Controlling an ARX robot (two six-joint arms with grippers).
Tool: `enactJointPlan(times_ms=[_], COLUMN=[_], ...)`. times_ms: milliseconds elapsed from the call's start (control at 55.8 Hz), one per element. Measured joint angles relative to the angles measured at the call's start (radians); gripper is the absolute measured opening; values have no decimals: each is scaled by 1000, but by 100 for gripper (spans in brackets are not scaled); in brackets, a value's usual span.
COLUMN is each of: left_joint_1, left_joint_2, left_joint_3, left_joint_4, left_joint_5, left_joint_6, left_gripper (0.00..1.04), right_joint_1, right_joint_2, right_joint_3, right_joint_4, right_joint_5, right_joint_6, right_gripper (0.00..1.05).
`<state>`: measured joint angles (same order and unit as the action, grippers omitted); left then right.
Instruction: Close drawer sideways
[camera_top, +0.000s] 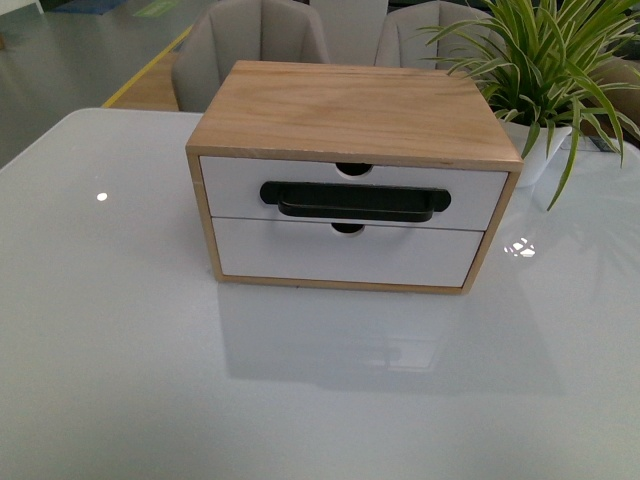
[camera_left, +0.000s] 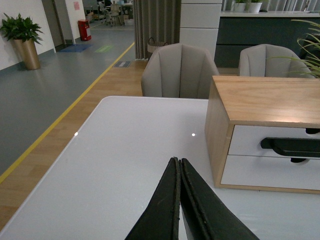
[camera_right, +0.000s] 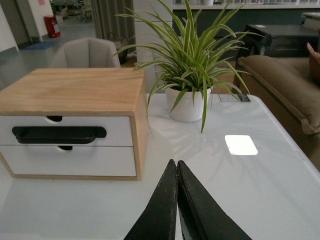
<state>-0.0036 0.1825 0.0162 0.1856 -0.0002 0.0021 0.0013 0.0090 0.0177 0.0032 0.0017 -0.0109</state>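
A light wood cabinet (camera_top: 350, 105) stands on the white table (camera_top: 120, 340). Its upper drawer (camera_top: 230, 185) has a white front, a long black bar handle (camera_top: 355, 200) and a semicircular notch in its top edge; it sits flush with the cabinet front. It also shows in the left wrist view (camera_left: 245, 142) and the right wrist view (camera_right: 120, 131). My left gripper (camera_left: 178, 161) is shut and empty, left of the cabinet and short of it. My right gripper (camera_right: 176, 163) is shut and empty, right of the cabinet. Neither arm shows in the front view.
A plain white lower drawer (camera_top: 300, 255) sits under the handled one. A potted plant (camera_top: 555, 70) in a white pot (camera_right: 187, 107) stands at the cabinet's right rear. Grey chairs (camera_left: 180, 70) stand behind the table.
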Motion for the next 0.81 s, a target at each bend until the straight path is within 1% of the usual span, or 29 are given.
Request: enactJointPlan(times_ms=[54,108,143,574,592,627,735,753,789,807], left_joint_1=[0,0,0,0,0,0,0,0,0,0], left_joint_2=[-28,-109,-150,-176,-176,-176,-176,-176,-176,-176], left_joint_3=[0,0,0,0,0,0,0,0,0,0], left_joint_4=[-33,-148,-175,-184,-184,-184,-184,-184,-184,-184], left_joint_5=[0,0,0,0,0,0,0,0,0,0], left_joint_6=[0,0,0,0,-1,0,0,0,0,0], left_gripper=[2,2,2,2,3,8,29,31,41,45], right_joint_1=[0,0,0,0,0,0,0,0,0,0], right_joint_2=[-1,-2,-2,-3,-3,-3,-3,-3,-3,-3], right_joint_3=[0,0,0,0,0,0,0,0,0,0], right_joint_4=[-1,-2,-2,-2,-2,-2,-2,-2,-2,-2], right_joint_5=[0,0,0,0,0,0,0,0,0,0], right_joint_6=[0,0,0,0,0,0,0,0,0,0], right_gripper=[2,2,2,2,4,9,30,32,43,46])
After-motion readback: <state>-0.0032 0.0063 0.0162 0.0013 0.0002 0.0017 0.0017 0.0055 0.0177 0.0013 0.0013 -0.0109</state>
